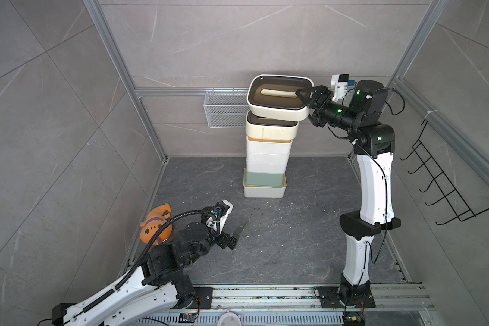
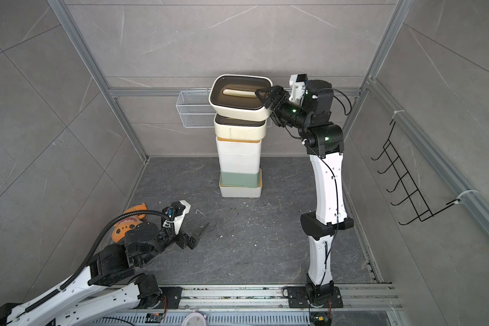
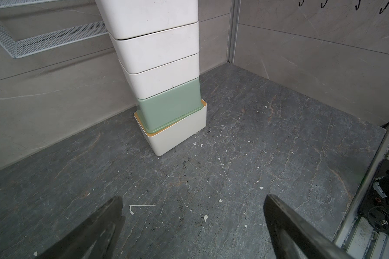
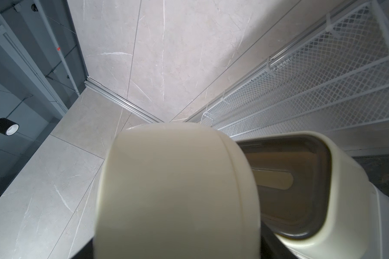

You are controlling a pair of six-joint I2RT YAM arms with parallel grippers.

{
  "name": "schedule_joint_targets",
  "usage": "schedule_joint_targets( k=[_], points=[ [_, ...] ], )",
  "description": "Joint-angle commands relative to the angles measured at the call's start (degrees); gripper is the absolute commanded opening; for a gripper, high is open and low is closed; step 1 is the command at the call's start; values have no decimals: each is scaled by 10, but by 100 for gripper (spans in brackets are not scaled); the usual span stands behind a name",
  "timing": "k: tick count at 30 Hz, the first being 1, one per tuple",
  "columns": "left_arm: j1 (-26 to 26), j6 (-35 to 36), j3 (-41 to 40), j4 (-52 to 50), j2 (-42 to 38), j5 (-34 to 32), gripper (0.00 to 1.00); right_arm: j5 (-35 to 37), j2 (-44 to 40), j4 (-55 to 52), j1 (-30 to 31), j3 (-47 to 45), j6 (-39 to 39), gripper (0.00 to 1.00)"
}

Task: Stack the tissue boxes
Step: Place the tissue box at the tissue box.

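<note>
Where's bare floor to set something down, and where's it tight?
Free: floor between the stack, left hand, right arm and front rail; also left of the stack. Crowded: the corner by the orange plush toy, and the stack top, where the right hand grips a cream box.

- walls point(image 1: 237, 42): grey marble-look tiles, pale veins
- floor point(image 1: 280, 240): dark grey stone, white specks
- aluminium posts point(image 1: 123, 70) at back corners
- white mesh basket point(image 1: 223, 110) hung on back wall
- black hook rack point(image 1: 448, 180) on right wall
</note>
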Motion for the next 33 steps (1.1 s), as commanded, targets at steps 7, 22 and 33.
schedule_joint_targets(
  k=[7,22,33],
  points=[
    [2,-1,0,22,-2,9,100,-37,80,26,-13,92,64,47],
    [-1,-1,-2,25,3,13,100,-56,101,25,-14,99,88,69],
    [-1,0,0,24,4,14,100,-60,99,20,-18,99,87,84]
  ],
)
